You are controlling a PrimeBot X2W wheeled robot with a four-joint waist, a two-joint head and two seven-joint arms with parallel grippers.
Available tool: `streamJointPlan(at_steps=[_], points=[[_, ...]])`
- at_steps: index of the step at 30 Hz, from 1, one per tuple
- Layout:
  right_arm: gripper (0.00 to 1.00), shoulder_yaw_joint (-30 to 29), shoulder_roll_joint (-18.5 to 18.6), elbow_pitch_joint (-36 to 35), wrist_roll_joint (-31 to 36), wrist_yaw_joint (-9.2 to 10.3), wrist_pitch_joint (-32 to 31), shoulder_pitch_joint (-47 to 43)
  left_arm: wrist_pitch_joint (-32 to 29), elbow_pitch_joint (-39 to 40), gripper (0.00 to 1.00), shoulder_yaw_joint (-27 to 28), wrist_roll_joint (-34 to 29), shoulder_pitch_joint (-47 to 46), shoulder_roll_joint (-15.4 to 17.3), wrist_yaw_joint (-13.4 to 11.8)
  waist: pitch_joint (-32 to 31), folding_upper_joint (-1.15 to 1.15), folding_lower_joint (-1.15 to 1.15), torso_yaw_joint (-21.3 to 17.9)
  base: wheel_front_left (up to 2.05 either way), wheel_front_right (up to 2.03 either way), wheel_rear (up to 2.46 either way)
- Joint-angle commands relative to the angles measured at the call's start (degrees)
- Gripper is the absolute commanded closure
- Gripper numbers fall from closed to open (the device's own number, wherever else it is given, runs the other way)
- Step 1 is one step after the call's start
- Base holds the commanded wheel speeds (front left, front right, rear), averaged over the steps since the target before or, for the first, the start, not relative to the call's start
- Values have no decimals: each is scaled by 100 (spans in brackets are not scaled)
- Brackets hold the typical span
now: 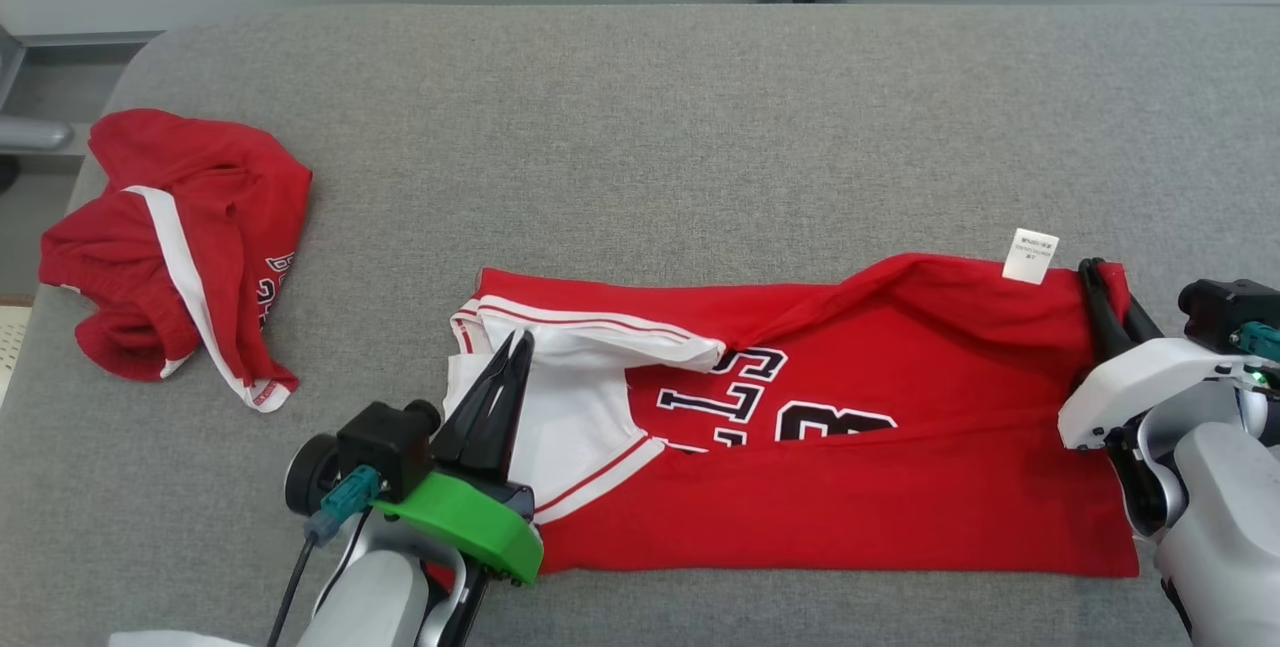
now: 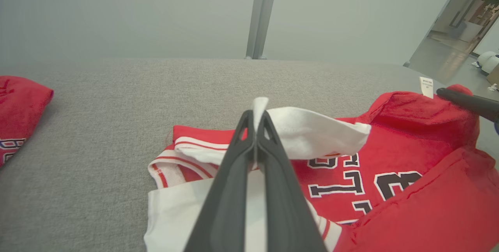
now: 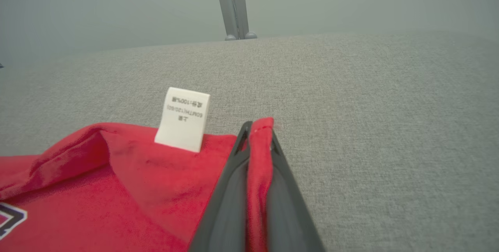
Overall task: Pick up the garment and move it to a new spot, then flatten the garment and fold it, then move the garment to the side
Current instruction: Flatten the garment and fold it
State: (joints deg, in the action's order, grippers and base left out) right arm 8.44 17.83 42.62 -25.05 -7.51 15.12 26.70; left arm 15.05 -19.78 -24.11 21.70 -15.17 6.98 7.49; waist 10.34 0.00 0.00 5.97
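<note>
Grey fabric tabletop [image 1: 650,127] carries the jersey T-shirt [image 1: 850,487] along its near edge, mid-fold. The left claw [image 1: 515,352] is clenched on the white sleeve, the right claw [image 1: 1092,272] on the red hem corner. Next, both corners should probably travel together and be laid flat.

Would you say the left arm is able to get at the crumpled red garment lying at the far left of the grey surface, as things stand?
Probably not right away. The left gripper is shut on the white sleeve of the garment being folded, so it would have to let go first. Otherwise the grey surface between it and the crumpled red garment looks free.
</note>
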Motion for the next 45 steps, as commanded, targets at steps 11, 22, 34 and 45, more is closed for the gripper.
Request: streamJointPlan(at_steps=[11,22,34,45], points=[[100,152,107,-161,-88,4,2,-329,14,-63,100,-40,261,594,55,-3,-254,0,0,102,0,0,0],[100,220,179,-203,-184,4,2,-551,13,-134,100,7,351,808,13,-3,-346,0,0,80,0,0,0],[100,331,75,-116,-263,4,2,-744,13,-229,100,6,242,1026,-25,-2,-562,0,0,112,0,0,0],[0,-441,8,-447,-408,4,2,-1596,7,-593,0,564,-78,1358,-134,-29,-832,0,0,103,0,0,0]])
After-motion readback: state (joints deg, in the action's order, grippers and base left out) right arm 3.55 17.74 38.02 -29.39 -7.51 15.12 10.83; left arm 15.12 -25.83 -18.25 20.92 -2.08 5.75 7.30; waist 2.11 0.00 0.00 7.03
